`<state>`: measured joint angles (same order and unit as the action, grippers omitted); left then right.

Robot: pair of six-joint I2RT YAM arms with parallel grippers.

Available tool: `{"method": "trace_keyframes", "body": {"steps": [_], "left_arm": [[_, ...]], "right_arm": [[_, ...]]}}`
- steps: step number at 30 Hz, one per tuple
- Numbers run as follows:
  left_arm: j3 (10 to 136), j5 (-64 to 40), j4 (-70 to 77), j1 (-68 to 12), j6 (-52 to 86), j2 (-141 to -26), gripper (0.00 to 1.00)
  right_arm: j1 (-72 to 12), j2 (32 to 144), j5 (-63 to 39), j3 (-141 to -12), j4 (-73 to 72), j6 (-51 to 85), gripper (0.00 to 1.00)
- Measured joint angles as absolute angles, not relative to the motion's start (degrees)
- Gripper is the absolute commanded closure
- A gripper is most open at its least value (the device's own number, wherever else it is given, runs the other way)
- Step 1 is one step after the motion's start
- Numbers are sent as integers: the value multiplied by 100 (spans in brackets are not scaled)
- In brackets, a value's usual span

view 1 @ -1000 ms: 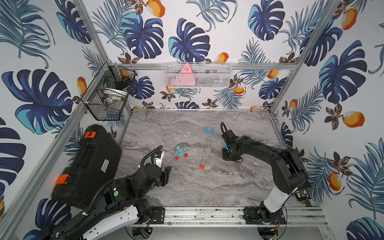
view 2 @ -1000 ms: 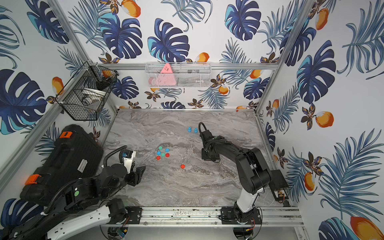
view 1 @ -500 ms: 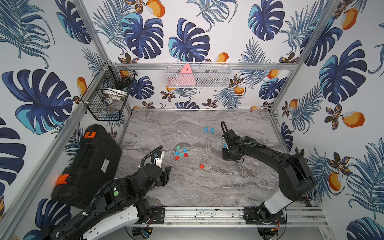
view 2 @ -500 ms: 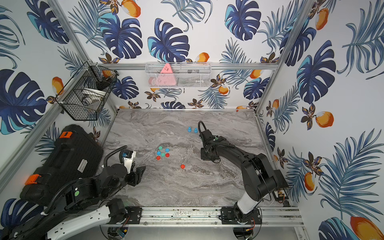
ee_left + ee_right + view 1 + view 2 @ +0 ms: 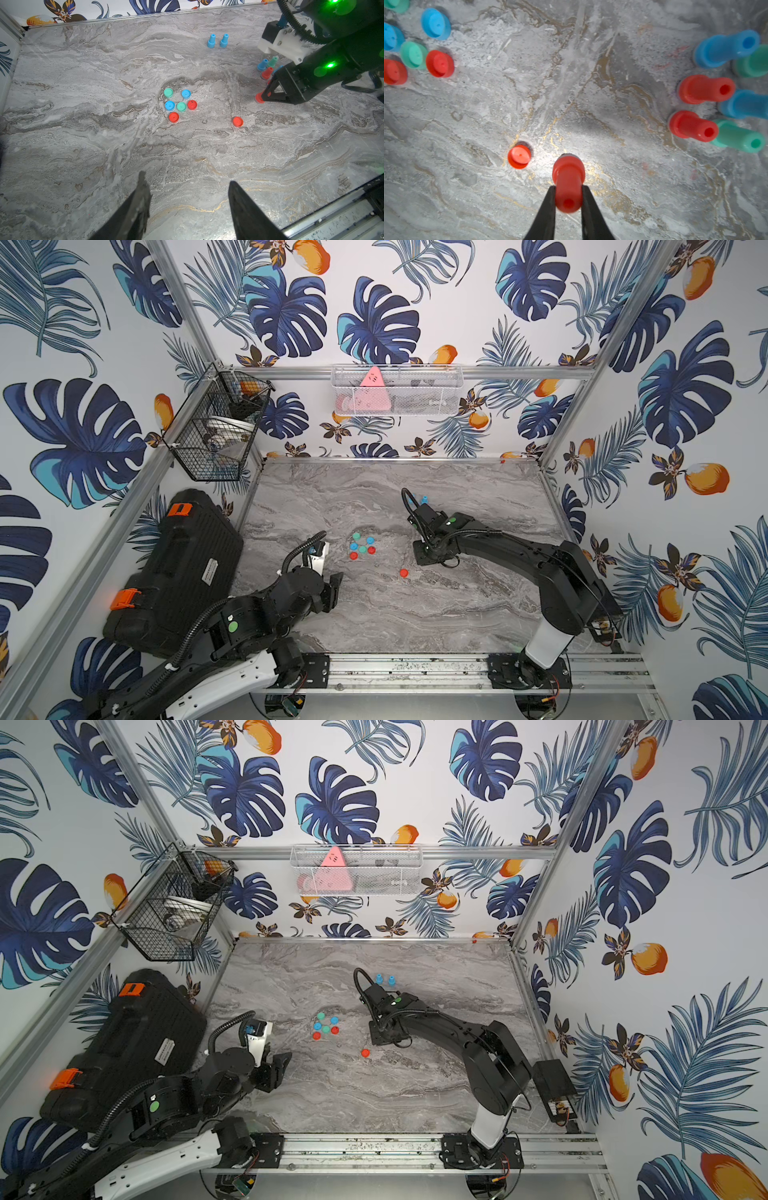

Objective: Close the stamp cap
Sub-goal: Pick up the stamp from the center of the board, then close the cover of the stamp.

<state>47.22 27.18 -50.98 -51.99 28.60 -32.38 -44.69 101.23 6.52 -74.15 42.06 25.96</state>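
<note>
Clamps, with the right gripper [image 5: 568,188], a small red plastic stamp [image 5: 568,176] by its narrow handle, one black finger pressed against each side. Holds it at about the middle of the grey marble table [image 5: 374,614]. Long axis roughly upright and in line with the fingers: wide flared end down toward the table, narrow end with its small hole up toward the wrist camera. Cannot tell whether the wide end touches the surface.

Just beside that wide end, apart from it: a loose round red plastic cap [image 5: 519,156], flat on the table.

Farther toward the left edge, a tight cluster of six round caps [image 5: 180,104] in red, blue and green. On the side of the held stamp away from the caps, a group of standing stamps [image 5: 706,89] in red, blue and green, narrow ends up. Nearer the far edge, two blue stamps [image 5: 211,41] side by side.

Left gripper [image 5: 187,178] released, jaws apart with nothing between them, over bare table in the left half.
</note>
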Motion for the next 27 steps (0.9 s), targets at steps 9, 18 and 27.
{"method": "trace_keyframes", "body": {"steps": [9,18,27], "left_arm": [[4722,2718,-5098,-5199,2860,-3229,36],[4722,2716,-5098,-5199,2860,-3223,36],[4718,2716,-5098,-5199,2860,-3194,36]], "right_arm": [[-4886,10637,716,-7929,4305,2648,78],[-5196,11041,718,-8187,4340,2661,79],[-5280,11131,720,-8176,4338,2742,79]]}}
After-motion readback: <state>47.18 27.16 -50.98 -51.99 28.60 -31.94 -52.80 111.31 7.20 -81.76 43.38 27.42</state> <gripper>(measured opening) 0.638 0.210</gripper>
